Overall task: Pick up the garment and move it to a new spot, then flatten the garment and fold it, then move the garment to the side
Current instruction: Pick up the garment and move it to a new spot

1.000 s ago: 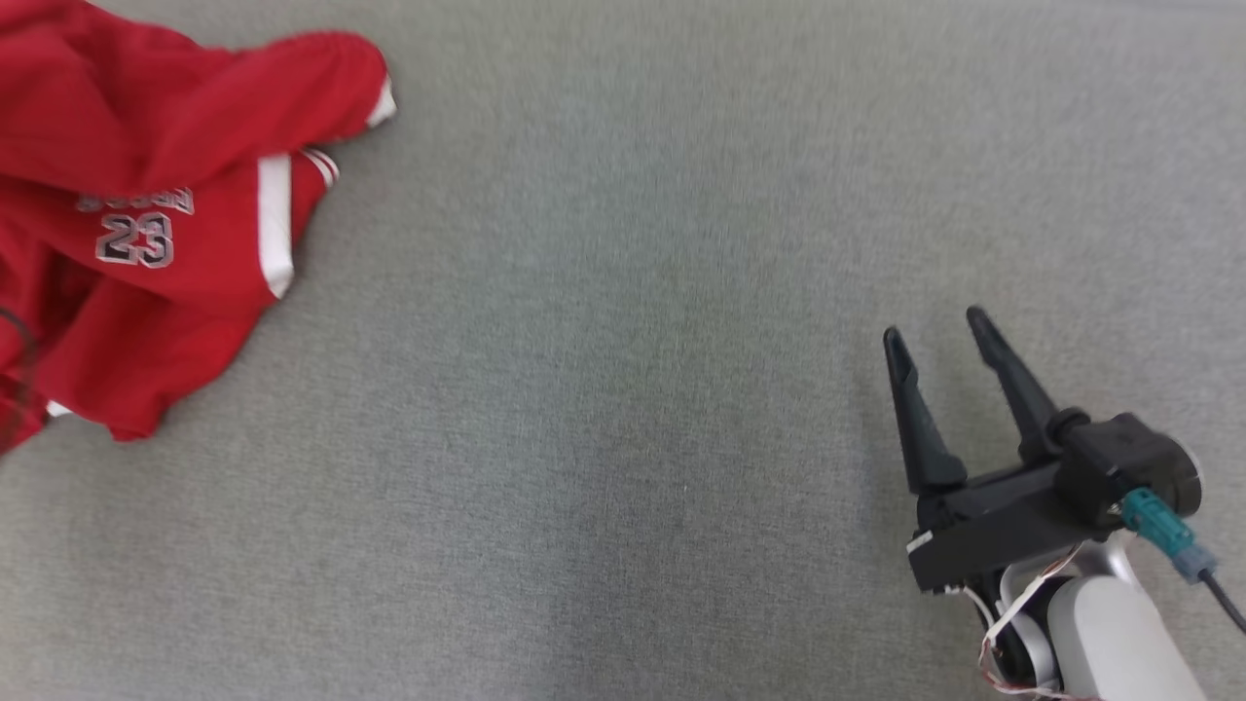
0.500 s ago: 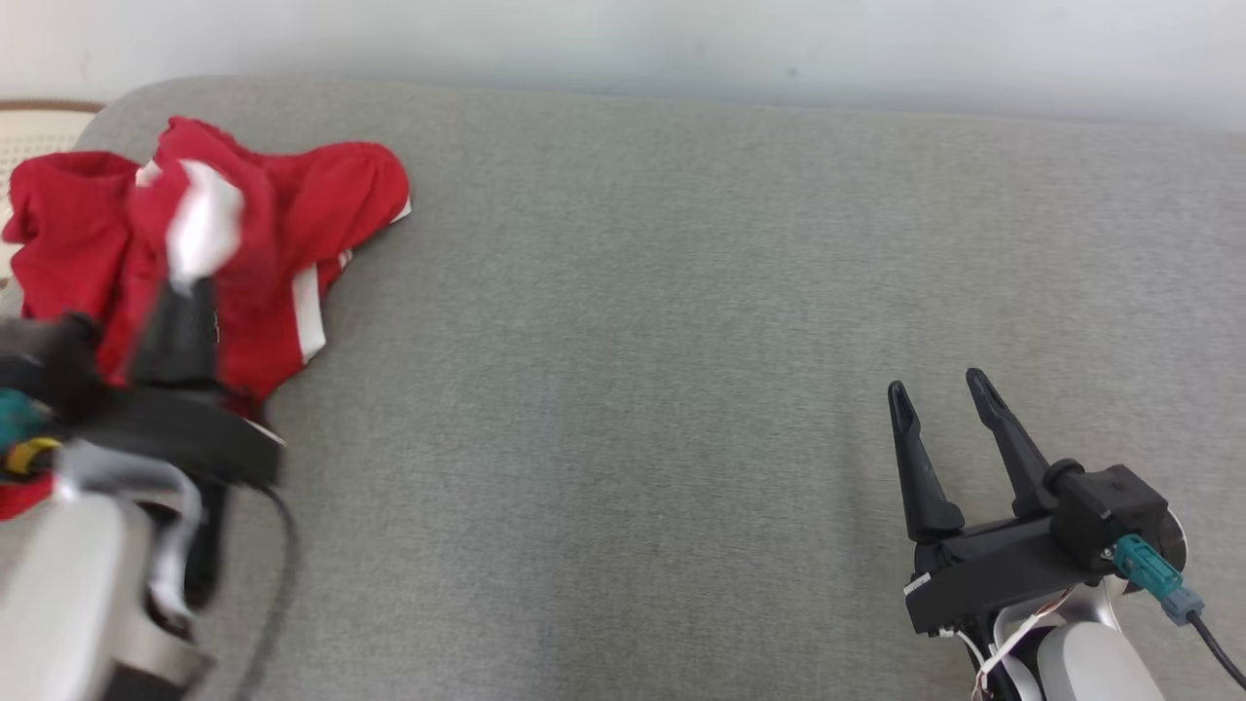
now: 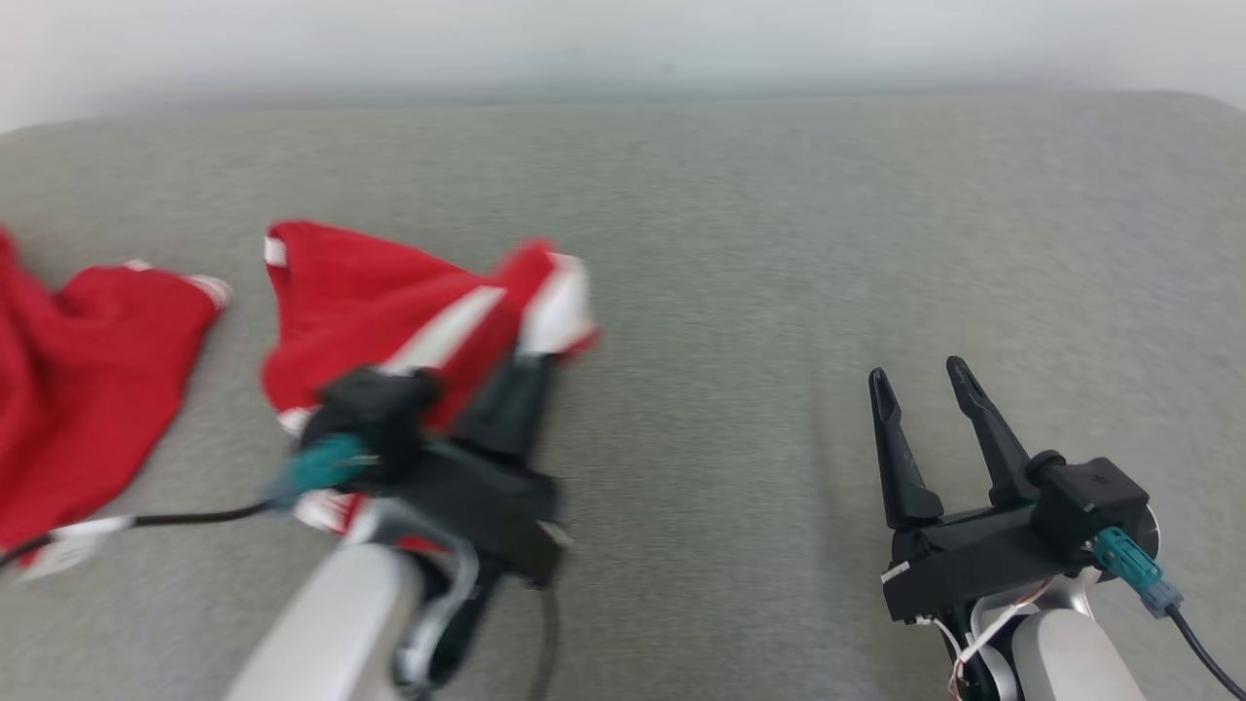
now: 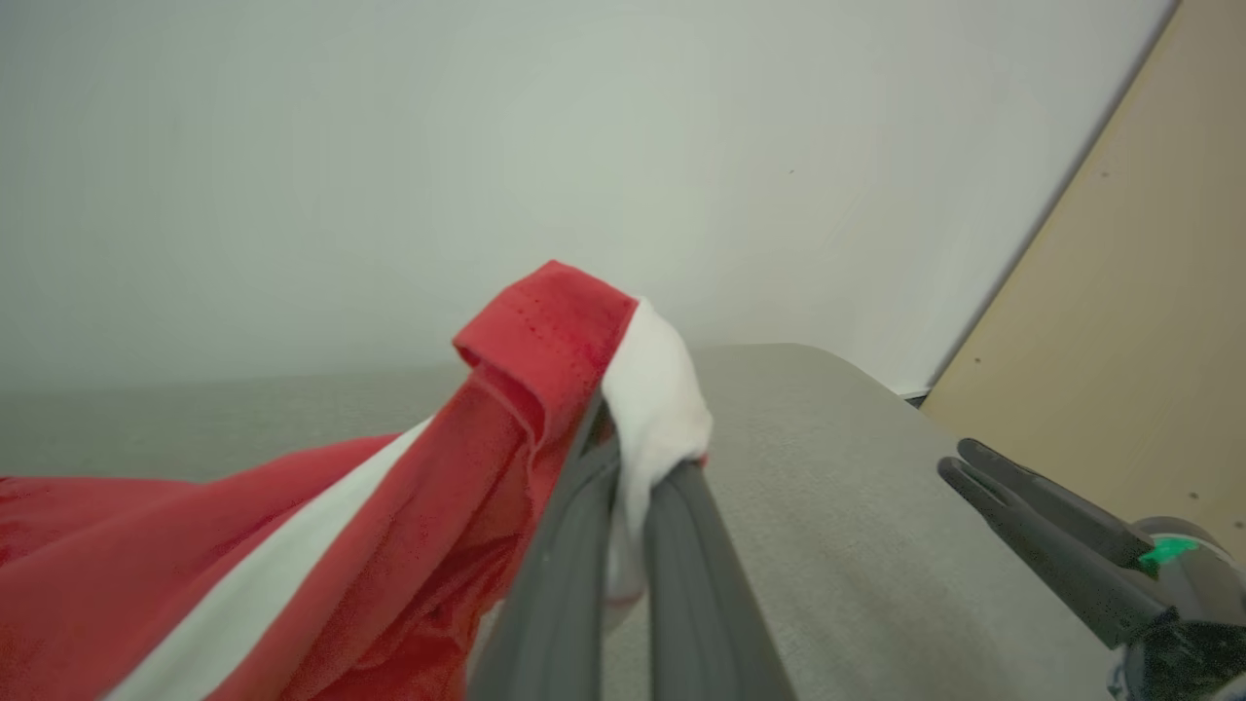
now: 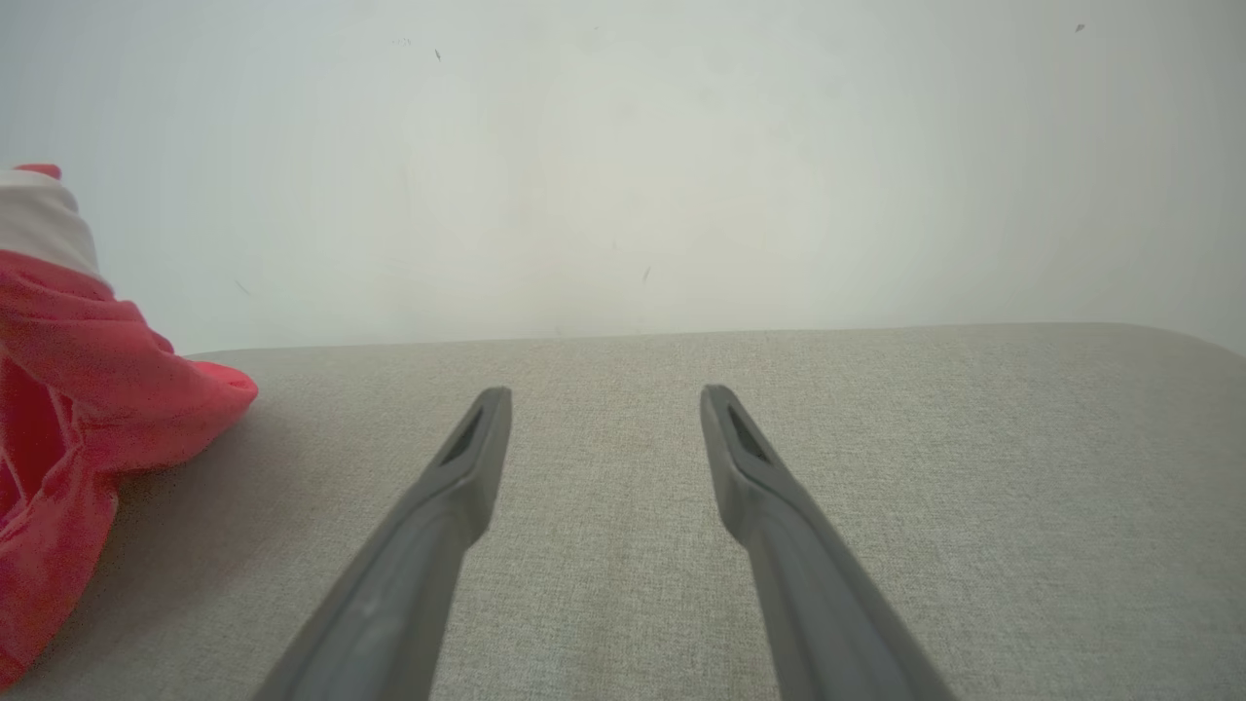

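Note:
The garment is red with white stripes and trim. It trails from left of centre in the head view to the middle of the grey cushioned surface. My left gripper is shut on a white-trimmed edge of it and holds that edge raised off the surface. In the left wrist view the fingers pinch the red and white cloth. My right gripper stands open at the lower right, over bare surface and well apart from the cloth. Its open jaws hold nothing, and the garment hangs at that view's left.
A pale wall runs behind the grey surface. A light wood panel stands past the surface's right end. A black cable trails from my left wrist across a separate red cloth. The right gripper shows at the left wrist view's right edge.
The head camera has tilted and turned. My left gripper, shut on the garment, has carried its edge rightwards towards the middle of the surface. The right gripper stays open in about the same place.

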Robot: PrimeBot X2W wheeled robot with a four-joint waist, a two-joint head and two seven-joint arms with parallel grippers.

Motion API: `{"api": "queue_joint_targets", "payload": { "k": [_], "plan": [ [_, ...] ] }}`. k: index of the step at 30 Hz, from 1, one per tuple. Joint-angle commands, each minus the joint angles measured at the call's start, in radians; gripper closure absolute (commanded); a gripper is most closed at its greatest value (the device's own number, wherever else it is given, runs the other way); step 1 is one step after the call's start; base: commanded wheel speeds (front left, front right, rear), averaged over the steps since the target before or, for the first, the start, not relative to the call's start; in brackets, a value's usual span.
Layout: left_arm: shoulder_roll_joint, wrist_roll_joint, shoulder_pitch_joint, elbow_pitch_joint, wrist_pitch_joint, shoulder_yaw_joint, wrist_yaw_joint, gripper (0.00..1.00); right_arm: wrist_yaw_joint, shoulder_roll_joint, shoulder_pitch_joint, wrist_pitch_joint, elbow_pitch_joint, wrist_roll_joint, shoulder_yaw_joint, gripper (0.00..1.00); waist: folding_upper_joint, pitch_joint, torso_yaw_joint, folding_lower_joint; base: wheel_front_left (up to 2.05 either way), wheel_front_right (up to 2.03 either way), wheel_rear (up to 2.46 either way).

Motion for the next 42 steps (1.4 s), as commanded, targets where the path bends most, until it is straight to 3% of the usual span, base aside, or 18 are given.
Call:
{"api": "queue_joint_targets", "payload": {
  "k": [1,2,7,12,16,20,21,22,27,31,41,42],
  "plan": [
    [-0.010,0.008,-0.018,0.009,0.001,-0.016,-0.009,1.00,0.000,-0.001,-0.005,-0.007,0.005,0.008,0.002,0.00,0.0001,0.018,-0.076,0.0001,0.00,0.00,0.00],
    [-0.041,0.021,-0.055,0.036,0.006,-0.062,-0.032,1.00,0.000,0.003,-0.012,-0.013,0.008,0.009,0.003,0.00,0.0001,0.034,-0.118,0.0001,0.00,0.00,0.00],
    [-0.085,0.040,-0.133,0.112,0.004,-0.130,-0.059,1.00,0.000,0.010,-0.021,-0.027,0.021,0.018,-0.007,0.00,0.0001,0.068,-0.204,0.0001,0.00,0.00,0.00],
    [-0.112,0.047,-0.211,0.244,0.009,-0.186,-0.064,1.00,0.000,0.024,-0.027,-0.045,0.039,0.029,-0.019,0.00,0.0001,0.113,-0.290,0.0001,0.00,0.00,0.00],
    [-0.119,0.042,-0.228,0.359,0.010,-0.241,-0.077,1.00,0.000,0.032,-0.029,-0.061,0.059,0.038,-0.026,0.00,0.0001,0.133,-0.319,0.0001,0.00,0.00,0.00],
    [-0.122,0.044,-0.218,0.423,-0.001,-0.305,-0.095,0.98,0.000,0.036,-0.023,-0.071,0.074,0.031,-0.042,0.00,0.0001,0.136,-0.306,0.0001,0.00,0.00,0.00],
    [-0.123,0.048,-0.214,0.433,-0.001,-0.326,-0.100,0.71,0.000,0.036,-0.023,-0.072,0.076,0.028,-0.051,0.00,0.0001,0.134,-0.296,0.0001,0.00,0.00,0.00],
    [-0.124,0.053,-0.211,0.438,0.000,-0.343,-0.103,0.02,0.000,0.035,-0.025,-0.072,0.079,0.026,-0.054,0.00,0.0001,0.132,-0.285,0.0001,0.00,0.00,0.00],
    [-0.125,0.048,-0.182,0.420,-0.020,-0.404,-0.116,0.00,0.000,0.020,-0.030,-0.066,0.084,0.014,-0.075,0.00,0.0001,0.103,-0.218,0.0001,0.00,0.00,0.00],
    [-0.106,0.052,-0.150,0.375,-0.036,-0.416,-0.102,0.00,0.000,0.009,-0.019,-0.054,0.082,0.013,-0.091,0.00,0.0001,0.071,-0.156,0.0001,0.00,0.00,0.00],
    [0.005,-0.006,0.001,0.213,-0.142,-0.258,0.044,0.00,0.000,0.001,0.024,-0.022,0.051,0.006,-0.121,0.00,0.0001,-0.006,-0.044,0.0001,0.00,0.00,0.00],
    [0.005,-0.006,0.001,0.213,-0.142,-0.258,0.044,0.00,0.000,0.001,0.024,-0.022,0.051,0.006,-0.121,0.00,0.0001,-0.006,-0.044,0.0001,0.00,0.00,0.00]
  ]
}}
